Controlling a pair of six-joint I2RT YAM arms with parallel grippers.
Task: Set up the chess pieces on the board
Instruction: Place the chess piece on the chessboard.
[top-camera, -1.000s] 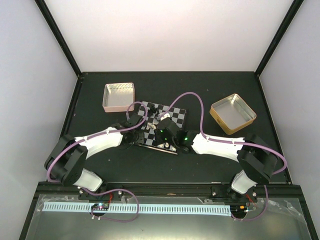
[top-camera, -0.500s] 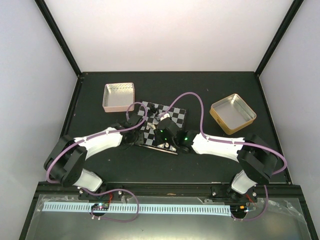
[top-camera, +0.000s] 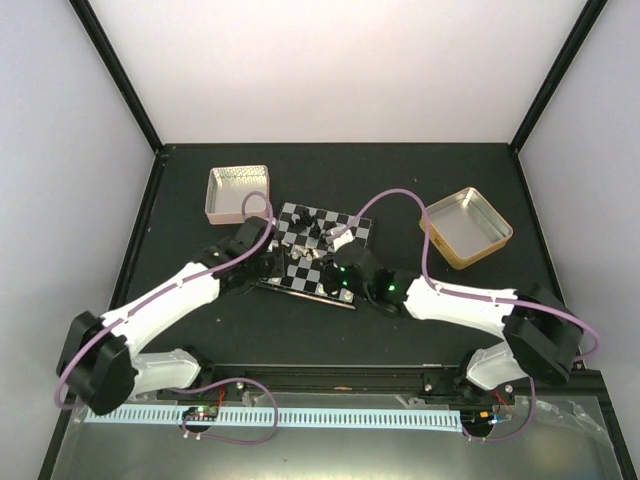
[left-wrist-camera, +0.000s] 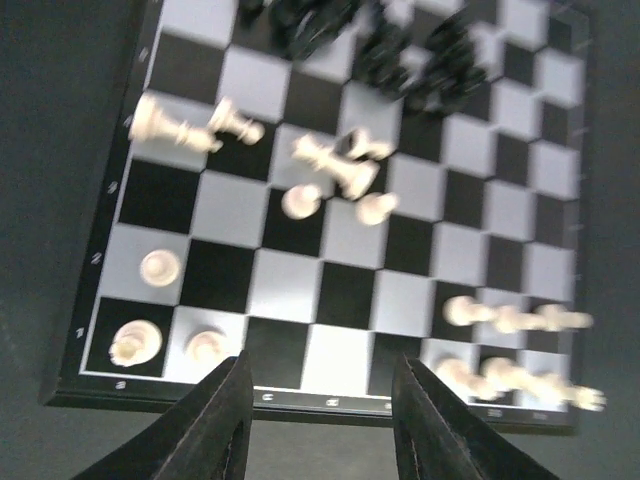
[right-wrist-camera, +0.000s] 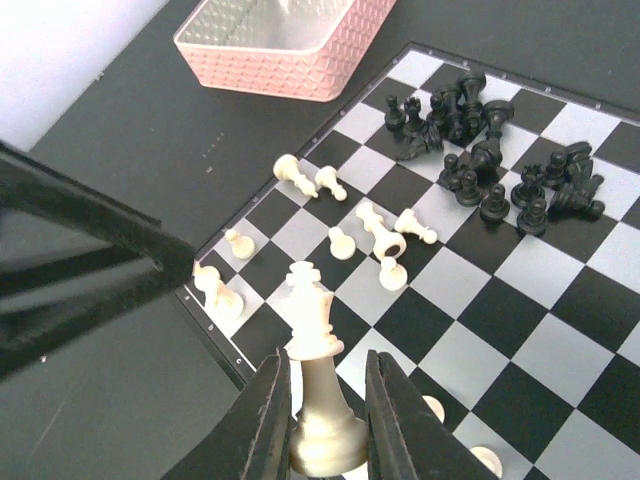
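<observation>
black tabletop (top-camera: 420, 180); right gripper (right-wrist-camera: 327, 430) pinches perhaps a cream king (right-wrist-camera: 312, 310).

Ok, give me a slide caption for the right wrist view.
Right gripper holds a cream-white chess piece upright over the board, black pieces heaped beyond.

black-grey board (right-wrist-camera: 520, 330) flat; cream pieces (right-wrist-camera: 370, 235) scattered, some toppled; black pieces (right-wrist-camera: 470, 150) heaped; cream king (right-wrist-camera: 315, 340) held upright.
</observation>
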